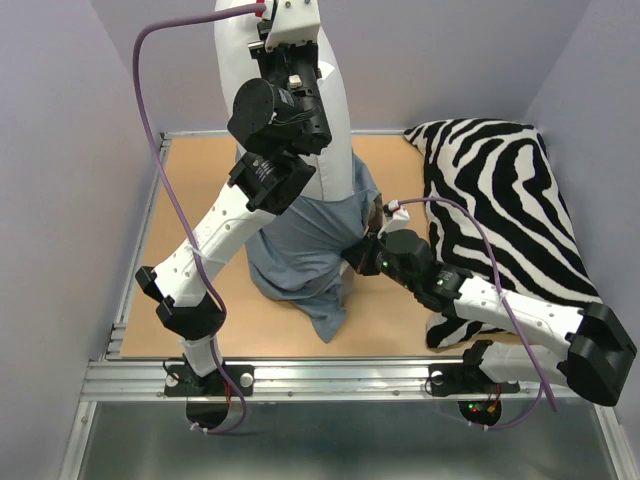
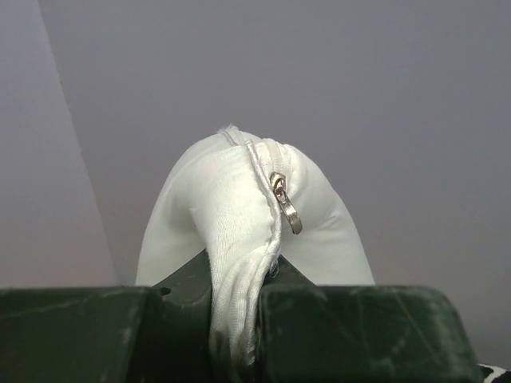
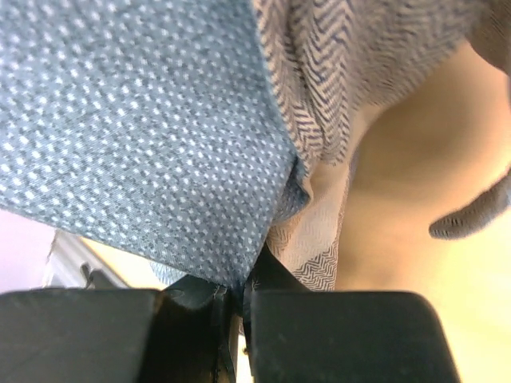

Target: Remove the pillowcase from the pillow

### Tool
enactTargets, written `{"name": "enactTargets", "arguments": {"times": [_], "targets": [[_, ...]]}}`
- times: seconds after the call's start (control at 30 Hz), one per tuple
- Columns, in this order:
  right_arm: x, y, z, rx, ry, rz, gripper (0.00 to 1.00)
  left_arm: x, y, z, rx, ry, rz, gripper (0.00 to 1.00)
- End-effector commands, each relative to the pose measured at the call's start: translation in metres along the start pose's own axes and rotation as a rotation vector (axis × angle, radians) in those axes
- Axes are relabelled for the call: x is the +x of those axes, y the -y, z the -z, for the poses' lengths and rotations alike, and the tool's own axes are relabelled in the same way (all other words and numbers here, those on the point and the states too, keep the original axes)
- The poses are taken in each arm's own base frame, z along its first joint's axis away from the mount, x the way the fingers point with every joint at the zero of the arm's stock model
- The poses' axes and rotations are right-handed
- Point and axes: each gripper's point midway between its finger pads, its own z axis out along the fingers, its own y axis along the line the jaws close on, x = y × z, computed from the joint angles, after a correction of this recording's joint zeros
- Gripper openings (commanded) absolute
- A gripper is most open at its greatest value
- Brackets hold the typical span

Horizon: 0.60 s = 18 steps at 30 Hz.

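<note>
The plump white pillow (image 1: 340, 140) is hanging 12-to-6 from the clamped left hand (image 2: 236, 319), the right hand (image 3: 239, 299) pinching the blue-grey cloth pillowcase (image 1: 300, 250) at its 6 o'clock end.

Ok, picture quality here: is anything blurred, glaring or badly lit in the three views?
Top external: even light, no glare, stripes on the zebra-print cushion sharp. Left wrist: pillow and zipper pull crisp against a plain wall. Right wrist: pillowcase weave sharp up close, table behind it blurred and bright.
</note>
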Motion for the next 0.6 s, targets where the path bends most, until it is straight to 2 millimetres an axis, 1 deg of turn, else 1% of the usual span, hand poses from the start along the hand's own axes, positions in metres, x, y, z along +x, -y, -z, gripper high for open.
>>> {"name": "enactTargets", "arguments": {"times": [0.0,0.03,0.07,0.1,0.13,0.17,0.2,0.27,0.3,0.33,0.37,0.4,0.43,0.47,0.5,0.53,0.57], "targets": [[0.031,0.073,0.02,0.312,-0.118,0.106,0.0,-0.155,-0.145,0.025,-0.142,0.354,0.402,0.0],[0.03,0.076,0.022,0.322,-0.117,0.107,0.0,-0.157,-0.151,0.027,-0.153,0.358,0.402,0.0],[0.03,0.088,0.026,0.356,-0.122,0.098,0.01,-0.162,-0.161,0.029,-0.168,0.371,0.41,0.0],[0.027,0.092,0.028,0.365,-0.117,0.087,0.01,-0.162,-0.165,0.03,-0.18,0.372,0.402,0.0],[0.019,0.092,0.033,0.356,-0.099,0.071,0.0,-0.161,-0.168,0.031,-0.187,0.366,0.386,0.0],[0.013,0.089,0.034,0.334,-0.096,0.06,0.0,-0.161,-0.176,0.033,-0.198,0.358,0.393,0.0],[-0.002,0.092,0.037,0.339,-0.066,0.038,0.01,-0.16,-0.178,0.034,-0.198,0.351,0.397,0.0],[-0.026,0.081,0.044,0.306,-0.022,0.027,0.01,-0.143,-0.176,0.036,-0.197,0.304,0.398,0.0],[-0.052,0.066,0.049,0.281,0.024,0.038,0.01,-0.127,-0.16,0.035,-0.173,0.267,0.356,0.0],[-0.064,0.057,0.053,0.264,0.044,0.043,0.0,-0.116,-0.164,0.037,-0.2,0.22,0.347,0.0],[-0.08,0.049,0.058,0.261,0.079,0.051,0.01,-0.107,-0.165,0.037,-0.222,0.183,0.322,0.0],[-0.09,0.045,0.063,0.27,0.086,0.071,0.01,-0.098,-0.165,0.038,-0.242,0.15,0.304,0.0],[-0.12,0.021,0.071,0.229,0.146,0.075,0.01,-0.08,-0.158,0.039,-0.254,0.091,0.27,0.0],[-0.134,0.013,0.075,0.222,0.168,0.086,0.0,-0.072,-0.157,0.042,-0.262,0.06,0.254,0.0],[-0.141,0.012,0.072,0.248,0.161,0.118,0.0,-0.063,-0.157,0.044,-0.274,0.028,0.244,0.0],[-0.158,0.003,0.074,0.244,0.187,0.125,0.01,-0.046,-0.147,0.046,-0.272,-0.008,0.21,0.0],[-0.186,-0.018,0.082,0.21,0.243,0.127,0.0,-0.039,-0.152,0.054,-0.279,-0.042,0.229,0.0]]}}
